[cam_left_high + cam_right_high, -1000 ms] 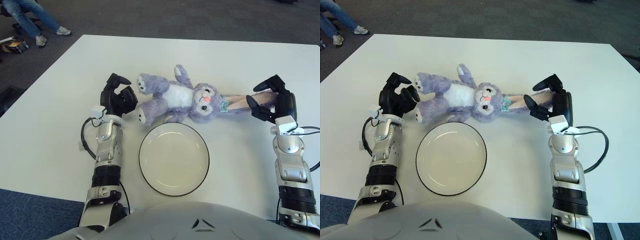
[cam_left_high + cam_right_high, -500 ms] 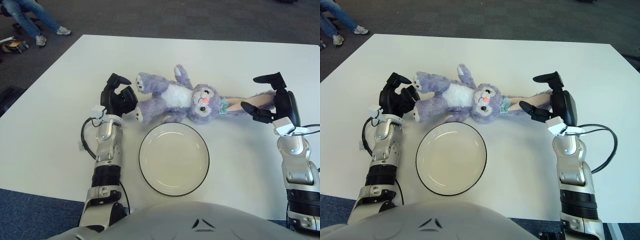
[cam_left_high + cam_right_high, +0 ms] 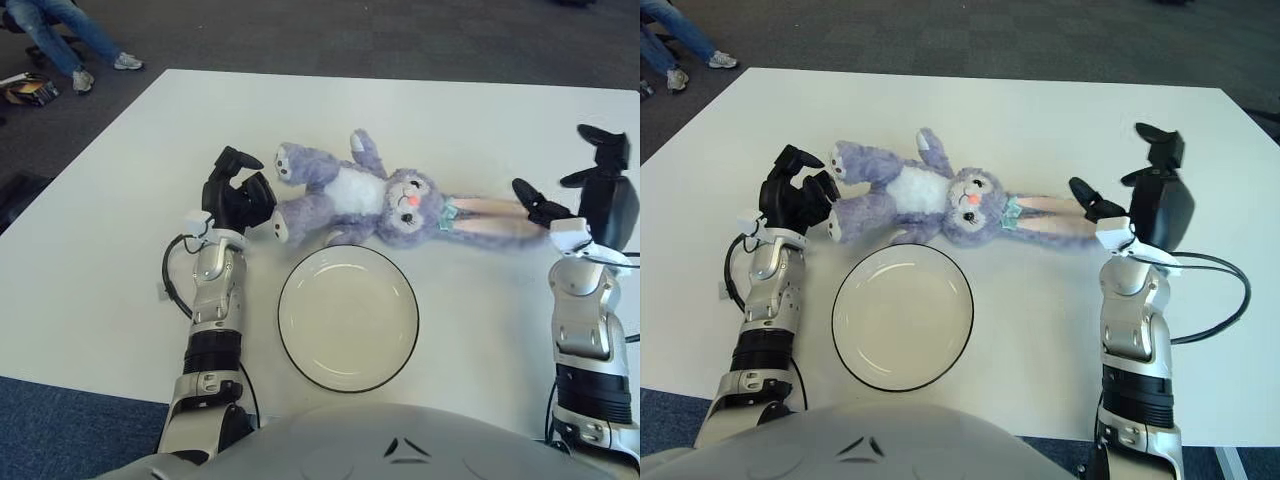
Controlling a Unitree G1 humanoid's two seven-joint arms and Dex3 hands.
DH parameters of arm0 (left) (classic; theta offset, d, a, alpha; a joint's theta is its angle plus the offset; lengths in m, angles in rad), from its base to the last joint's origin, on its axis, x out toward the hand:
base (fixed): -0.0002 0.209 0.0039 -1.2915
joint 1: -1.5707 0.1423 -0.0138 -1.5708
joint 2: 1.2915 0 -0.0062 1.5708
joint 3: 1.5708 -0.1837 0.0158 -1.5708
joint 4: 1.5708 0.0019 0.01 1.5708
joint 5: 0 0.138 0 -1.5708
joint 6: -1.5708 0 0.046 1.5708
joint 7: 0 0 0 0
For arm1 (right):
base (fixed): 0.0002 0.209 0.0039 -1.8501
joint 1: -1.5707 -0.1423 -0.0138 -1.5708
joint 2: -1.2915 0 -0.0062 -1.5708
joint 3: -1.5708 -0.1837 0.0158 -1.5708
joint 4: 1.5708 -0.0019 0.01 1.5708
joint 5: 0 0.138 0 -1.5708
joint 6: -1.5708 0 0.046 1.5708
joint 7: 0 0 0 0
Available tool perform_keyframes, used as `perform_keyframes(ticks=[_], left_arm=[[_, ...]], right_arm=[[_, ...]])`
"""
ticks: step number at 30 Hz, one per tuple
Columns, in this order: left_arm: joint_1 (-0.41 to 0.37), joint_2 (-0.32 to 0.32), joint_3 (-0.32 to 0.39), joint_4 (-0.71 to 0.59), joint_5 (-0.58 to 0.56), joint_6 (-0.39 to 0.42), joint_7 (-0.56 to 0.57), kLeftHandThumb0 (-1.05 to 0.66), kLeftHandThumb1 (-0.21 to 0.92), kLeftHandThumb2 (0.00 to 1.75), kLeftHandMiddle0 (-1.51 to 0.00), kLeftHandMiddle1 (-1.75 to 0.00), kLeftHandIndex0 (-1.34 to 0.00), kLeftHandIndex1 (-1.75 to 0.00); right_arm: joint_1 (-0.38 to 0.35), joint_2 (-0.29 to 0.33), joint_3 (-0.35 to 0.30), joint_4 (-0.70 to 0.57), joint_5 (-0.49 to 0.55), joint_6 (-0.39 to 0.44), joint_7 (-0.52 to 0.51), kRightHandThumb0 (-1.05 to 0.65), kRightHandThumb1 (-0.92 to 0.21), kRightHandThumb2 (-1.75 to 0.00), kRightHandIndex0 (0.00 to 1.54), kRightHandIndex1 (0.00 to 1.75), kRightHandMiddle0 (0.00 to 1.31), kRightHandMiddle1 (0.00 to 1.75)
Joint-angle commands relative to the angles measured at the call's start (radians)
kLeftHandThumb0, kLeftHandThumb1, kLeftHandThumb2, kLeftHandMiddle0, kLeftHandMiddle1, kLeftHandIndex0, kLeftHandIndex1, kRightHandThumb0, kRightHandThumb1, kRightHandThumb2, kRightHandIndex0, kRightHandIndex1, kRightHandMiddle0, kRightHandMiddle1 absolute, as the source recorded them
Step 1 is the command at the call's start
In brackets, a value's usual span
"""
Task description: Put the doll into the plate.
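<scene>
Plush rabbit doll (image 3: 375,198): purple fur, white belly, pink nose, pale green bow at the neck. It lies face up on the white table (image 3: 110,250), stretched crosswise, feet toward the robot's left and long ears (image 3: 490,210) laid flat toward its right. It sits just beyond the plate, not in it; its lower edge comes close to the far rim.

Plate (image 3: 348,317): round, cream, dark rim, holding nothing. It stands on the table near the robot's body, between the two arms.

Left hand (image 3: 238,195): black, fingers curled loosely, gripping nothing. It shows just beside the doll's feet, fingertips close to the lower foot; contact cannot be told.

Right hand (image 3: 578,185): black, fingers spread wide, gripping nothing. One finger (image 3: 530,200) points at the tips of the ears and comes close to them; the others stand up and away, near the table's right edge.

Floor (image 3: 300,35): dark carpet beyond the table. A seated person's legs (image 3: 60,30) in jeans and sneakers appear at far left.
</scene>
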Motion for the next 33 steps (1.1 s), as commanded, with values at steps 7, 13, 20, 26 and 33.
perform_keyframes(ticks=[7,13,20,26,33], left_arm=[[0.073,-0.013,-0.001,0.054,0.001,0.002,-0.002,-0.45,0.41,1.2,-1.06,-1.75,-0.54,-1.75],[0.074,-0.014,-0.002,0.053,0.002,0.002,0.0,-0.45,0.41,1.2,-1.06,-1.75,-0.53,-1.75],[0.075,-0.014,-0.004,0.051,0.009,0.003,0.006,-0.45,0.41,1.2,-1.06,-1.75,-0.53,-1.75],[0.075,-0.015,-0.004,0.049,0.007,0.006,0.007,-0.45,0.41,1.2,-1.07,-1.75,-0.53,-1.75],[0.074,-0.019,-0.005,0.053,0.007,0.005,0.007,-0.45,0.41,1.2,-1.07,-1.75,-0.54,-1.75]], right_arm=[[-0.027,0.037,-0.01,-0.03,0.025,-0.015,-0.06,-0.48,-0.4,-0.9,0.24,1.74,0.0,0.96],[-0.025,0.03,-0.007,-0.051,0.059,-0.027,-0.026,-0.57,-0.44,-0.83,0.41,1.75,0.0,0.87],[0.019,-0.054,0.023,-0.079,0.098,-0.045,0.149,-0.64,-0.47,-0.75,0.52,1.75,0.0,0.88],[0.047,-0.107,0.046,-0.086,0.125,-0.073,0.261,-0.7,-0.48,-0.77,0.18,1.07,0.0,0.84],[0.079,-0.1,0.118,-0.042,0.117,-0.18,0.276,-0.83,-0.59,-0.65,0.2,1.32,0.0,0.8]])
